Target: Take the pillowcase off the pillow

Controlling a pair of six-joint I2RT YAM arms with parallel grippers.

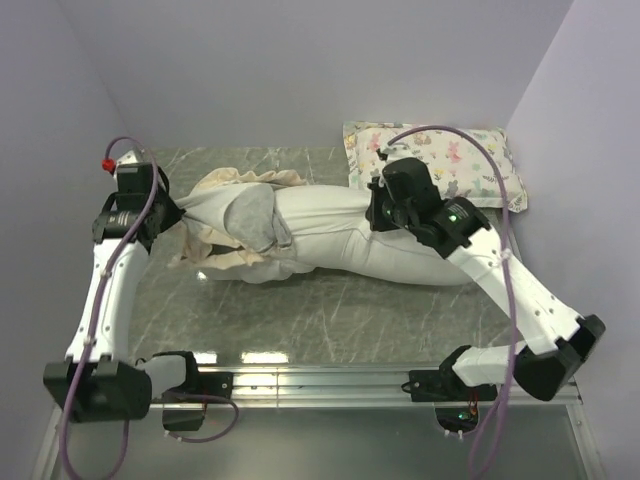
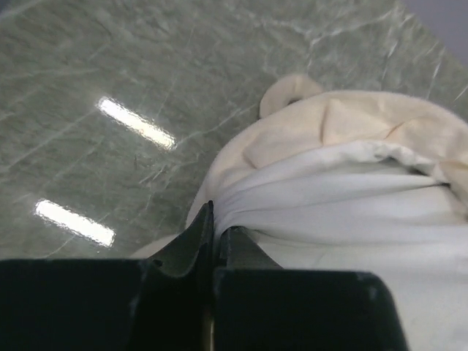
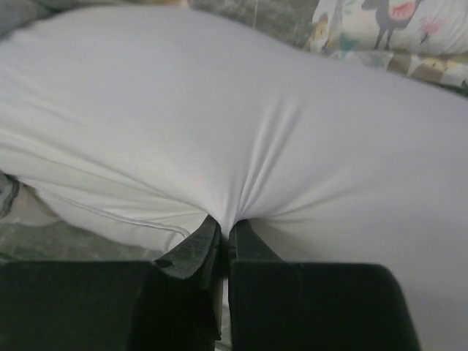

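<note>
Pillow (image 1: 340,240): large, plain white, lying lengthwise across the middle of the bench (image 1: 350,310). Its right end is just beside the small animal-print pillow (image 1: 460,165) in the back right corner.
Pillowcase (image 1: 250,215): bunched around the pillow's left end, toward the bench's left edge. Grey plush and cream ruffles are heaped together.
Left fingers (image 2: 199,238): I have them pressed together on a fold of the case, white cloth under the cream frill. No gap shows between them.
Right fingers (image 3: 199,245): closed tight on a pinch of the pillow's own white cover, with creases radiating from the nip.
Done so far: I judge most of the pillow's length already bare. The case is gathered back to one end.
Left to do: the last part of the pillow looks to be still inside the case. It is not yet free.
Next move calls for: opening the left fingers to take a new hold on the case, pillow anchored right.
Risk: either pinch slipping off.
</note>
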